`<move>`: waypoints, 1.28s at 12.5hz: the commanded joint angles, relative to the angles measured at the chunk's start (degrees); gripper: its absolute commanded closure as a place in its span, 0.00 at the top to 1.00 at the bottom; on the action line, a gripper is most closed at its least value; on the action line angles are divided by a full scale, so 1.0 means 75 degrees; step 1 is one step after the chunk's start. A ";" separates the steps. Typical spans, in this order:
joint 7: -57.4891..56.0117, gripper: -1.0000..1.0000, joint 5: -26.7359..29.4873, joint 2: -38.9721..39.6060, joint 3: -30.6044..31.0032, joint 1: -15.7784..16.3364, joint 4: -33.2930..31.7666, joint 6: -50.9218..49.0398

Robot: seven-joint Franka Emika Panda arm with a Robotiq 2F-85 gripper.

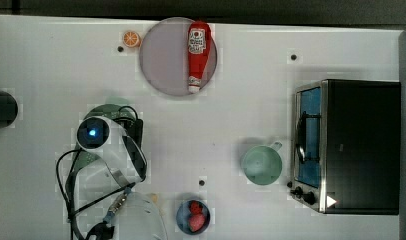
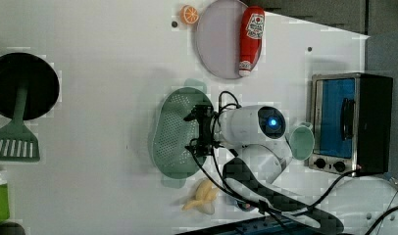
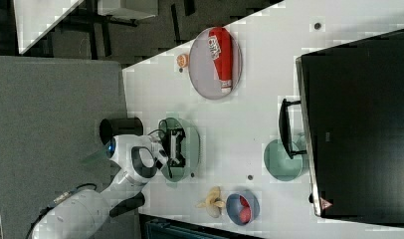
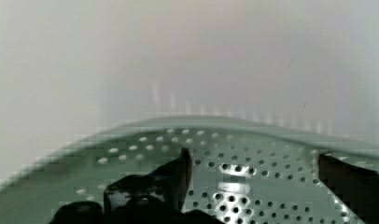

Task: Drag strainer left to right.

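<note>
- Gripper (image 2: 196,132) spread wide, grasping nothing — fingers (image 4: 178,175) hang inside the strainer (image 2: 172,129), over its perforated floor
- Strainer sits well apart from the oven (image 2: 351,122), at the left view's left of it; the mug (image 2: 301,142) lies between
- Strainer's long axis runs across the line toward the oven
- Judgement: fingers likely must press a wall or the floor, then drag toward the oven

White arm (image 2: 246,127), blue light, black cables
</note>
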 commanded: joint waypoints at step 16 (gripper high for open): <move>-0.3330 1.00 0.0075 -0.1225 -0.2183 -0.0663 -0.1160 0.0065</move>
